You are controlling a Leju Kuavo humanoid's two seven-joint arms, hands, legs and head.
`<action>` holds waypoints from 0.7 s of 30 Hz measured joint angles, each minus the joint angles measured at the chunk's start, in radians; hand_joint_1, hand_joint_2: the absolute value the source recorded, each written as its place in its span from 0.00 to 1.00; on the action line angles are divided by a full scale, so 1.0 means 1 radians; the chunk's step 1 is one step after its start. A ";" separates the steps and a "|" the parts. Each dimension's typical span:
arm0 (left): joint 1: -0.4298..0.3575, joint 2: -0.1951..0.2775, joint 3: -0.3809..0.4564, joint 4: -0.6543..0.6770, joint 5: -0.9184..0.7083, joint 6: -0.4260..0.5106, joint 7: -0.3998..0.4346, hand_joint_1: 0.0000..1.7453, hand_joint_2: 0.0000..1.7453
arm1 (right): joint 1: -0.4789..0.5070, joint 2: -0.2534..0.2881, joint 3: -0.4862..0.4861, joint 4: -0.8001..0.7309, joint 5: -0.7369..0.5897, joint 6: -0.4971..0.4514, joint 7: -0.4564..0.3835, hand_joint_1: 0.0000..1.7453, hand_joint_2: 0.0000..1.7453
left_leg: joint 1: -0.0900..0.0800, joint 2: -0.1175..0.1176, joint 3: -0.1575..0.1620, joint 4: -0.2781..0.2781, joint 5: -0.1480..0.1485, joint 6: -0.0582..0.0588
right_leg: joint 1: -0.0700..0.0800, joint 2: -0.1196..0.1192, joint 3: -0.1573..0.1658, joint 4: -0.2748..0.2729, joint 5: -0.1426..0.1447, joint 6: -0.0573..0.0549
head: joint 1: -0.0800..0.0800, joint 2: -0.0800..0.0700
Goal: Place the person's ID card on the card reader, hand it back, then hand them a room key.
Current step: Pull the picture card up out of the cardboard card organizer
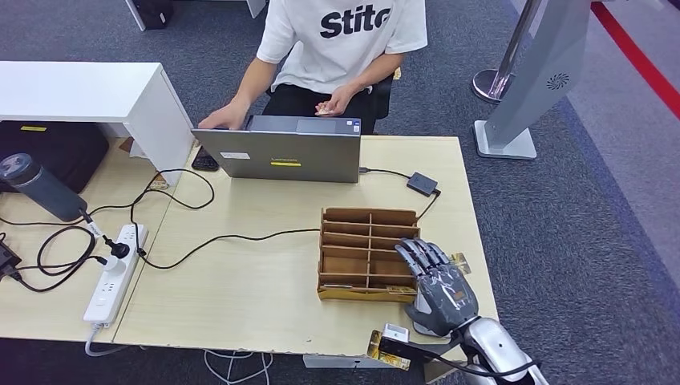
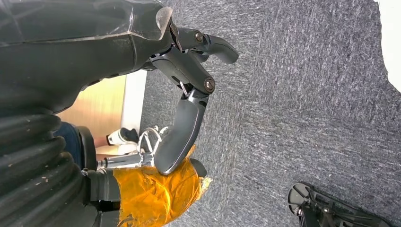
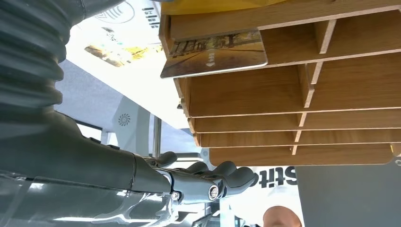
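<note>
The grey laptop [image 1: 289,158] at twelve o'clock screens the seated person [image 1: 337,48], who holds a small card [image 1: 324,111]. The brown slotted wooden organiser [image 1: 365,253] keeps a gold room key card [image 3: 213,53] reachable; the right hand [image 1: 439,285], at five o'clock over the pale wooden counter [image 1: 240,273], hovers beside it, fingers [image 1: 421,255] spread, empty. The left hand [image 2: 184,94] hangs over carpet, loosely open.

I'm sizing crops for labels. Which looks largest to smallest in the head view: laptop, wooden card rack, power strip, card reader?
1. laptop
2. wooden card rack
3. power strip
4. card reader

The rack and strip sit nearer the camera, so they look somewhat enlarged.
</note>
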 joint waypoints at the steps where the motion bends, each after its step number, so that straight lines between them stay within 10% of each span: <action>1: 0.000 0.000 0.000 0.000 0.000 0.000 0.000 0.00 1.00 | 0.000 -0.001 0.000 0.000 0.000 0.000 0.000 0.00 1.00 | 0.000 0.000 0.000 0.000 0.000 0.000 | 0.000 0.000 0.000 0.000 0.000 0.000 | 0.000 0.000; 19: 0.000 0.000 0.002 0.000 -0.007 0.000 0.000 0.00 1.00 | 0.001 -0.009 0.003 0.000 0.002 0.008 -0.002 0.01 1.00 | 0.000 0.000 0.000 0.000 0.000 0.000 | 0.000 0.000 0.000 0.000 0.000 0.000 | 0.000 0.000; 21: 0.000 0.000 0.002 0.000 -0.007 0.000 0.000 0.00 1.00 | 0.001 -0.009 0.004 0.000 0.002 0.008 -0.002 0.27 1.00 | 0.000 0.000 0.000 0.000 0.000 0.000 | 0.000 0.000 0.000 0.000 0.000 0.000 | 0.000 0.000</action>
